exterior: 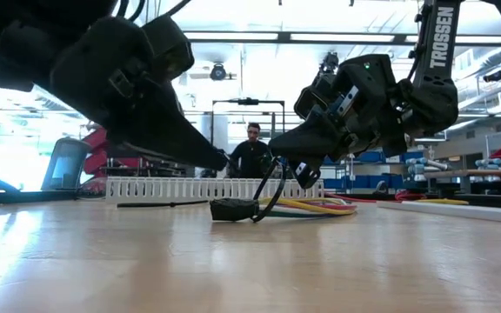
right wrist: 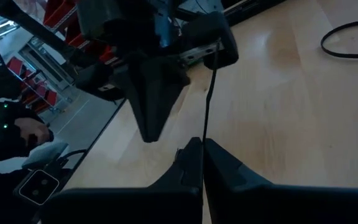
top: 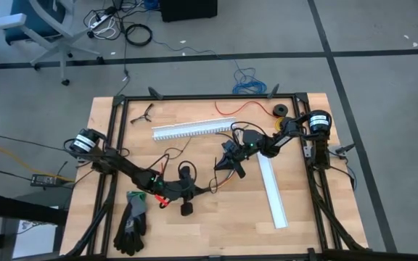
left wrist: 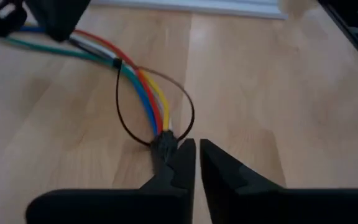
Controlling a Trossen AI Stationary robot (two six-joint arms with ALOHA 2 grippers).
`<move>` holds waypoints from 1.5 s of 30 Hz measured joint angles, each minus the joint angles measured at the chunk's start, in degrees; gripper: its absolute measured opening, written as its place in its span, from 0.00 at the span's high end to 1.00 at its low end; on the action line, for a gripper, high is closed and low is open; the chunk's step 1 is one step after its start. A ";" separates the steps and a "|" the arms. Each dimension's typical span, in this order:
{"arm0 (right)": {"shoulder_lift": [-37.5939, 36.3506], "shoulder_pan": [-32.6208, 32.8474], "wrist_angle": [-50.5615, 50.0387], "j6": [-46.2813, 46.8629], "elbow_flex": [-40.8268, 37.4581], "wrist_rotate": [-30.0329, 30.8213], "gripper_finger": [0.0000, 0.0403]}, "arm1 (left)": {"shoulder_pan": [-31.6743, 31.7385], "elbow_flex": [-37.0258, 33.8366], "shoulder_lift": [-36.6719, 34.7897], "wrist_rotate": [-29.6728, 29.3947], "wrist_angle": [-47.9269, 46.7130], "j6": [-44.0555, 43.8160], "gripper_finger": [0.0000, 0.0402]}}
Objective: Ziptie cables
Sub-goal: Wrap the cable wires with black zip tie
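The cables (left wrist: 143, 84) are lying mid-desk, ziptie (left wrist: 157, 115) looped loosely around them. We're pinching its tail in the right pincer (right wrist: 199, 149), the nearly shut left pincer (left wrist: 196, 149) hovering near the loop. Next: probably cinching it tight.

Table: you're working on a light wooden table (top: 216, 225) inside a black frame.
Far edge: a white slotted channel (top: 191, 128).
Right side: a second white channel piece (top: 273, 190).
Near-left corner: dark gloves (top: 131, 221).
Middle: the cables (left wrist: 143, 87), black ziptie (left wrist: 122, 112) looped round them.
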 joint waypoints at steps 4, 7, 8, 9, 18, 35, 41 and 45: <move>0.00 0.15 0.02 0.00 0.00 0.00 1.00 | 0.77 0.00 1.44 -0.70 0.90 -3.28 0.80; 0.00 0.17 0.02 0.00 0.00 -0.01 1.00 | 1.04 -0.02 2.90 -2.04 1.50 -5.06 0.70; 0.00 0.17 0.02 0.01 0.00 0.00 1.00 | 1.10 -0.04 3.45 -2.29 2.36 -5.31 0.67; 0.00 0.17 0.02 0.07 0.00 -0.01 1.00 | 1.10 -0.02 3.98 -2.32 3.34 -5.37 0.64; 0.00 0.17 0.02 0.14 -0.01 0.13 1.00 | 1.04 0.00 5.14 -0.85 4.34 -0.56 0.48; 0.00 0.17 0.06 0.22 -0.02 0.36 1.00 | 1.04 0.71 10.32 -2.16 7.19 -0.21 0.60; 0.00 0.17 0.04 0.33 -0.02 0.39 1.00 | 1.06 2.19 10.38 -2.16 4.82 3.27 0.87; 0.00 0.17 -0.07 0.27 -0.02 0.39 1.00 | 0.96 2.19 10.36 -1.70 4.84 2.78 0.92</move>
